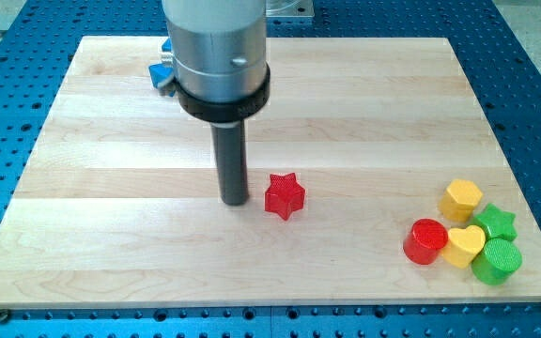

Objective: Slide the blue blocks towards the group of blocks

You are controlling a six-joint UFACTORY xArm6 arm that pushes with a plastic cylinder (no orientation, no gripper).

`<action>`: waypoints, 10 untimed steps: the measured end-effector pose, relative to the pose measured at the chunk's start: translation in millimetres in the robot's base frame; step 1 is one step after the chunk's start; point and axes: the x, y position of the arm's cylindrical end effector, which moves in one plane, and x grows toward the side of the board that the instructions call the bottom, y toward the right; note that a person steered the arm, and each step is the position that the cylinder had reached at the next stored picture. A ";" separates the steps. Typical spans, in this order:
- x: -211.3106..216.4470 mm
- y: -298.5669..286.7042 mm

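Observation:
A blue block (pixel 161 71) shows only partly at the view's top left, mostly hidden behind the arm's grey body; its shape cannot be made out. My tip (pixel 236 201) rests on the board near the middle, just left of a red star (pixel 285 195), with a small gap between them. At the view's bottom right sits a group: a red cylinder (pixel 425 241), a yellow heart (pixel 464 246), a yellow hexagon (pixel 461 200), a green star (pixel 496 223) and a green cylinder (pixel 497 261). The blue block is far from the group.
The wooden board (pixel 111 235) lies on a blue perforated table (pixel 533 94). The arm's wide grey body (pixel 216 47) hangs over the board's top middle and blocks the view behind it.

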 end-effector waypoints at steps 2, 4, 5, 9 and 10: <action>6.3 57.5; -116.8 -206.1; -233.2 -238.3; -199.5 -150.8; -158.7 -113.8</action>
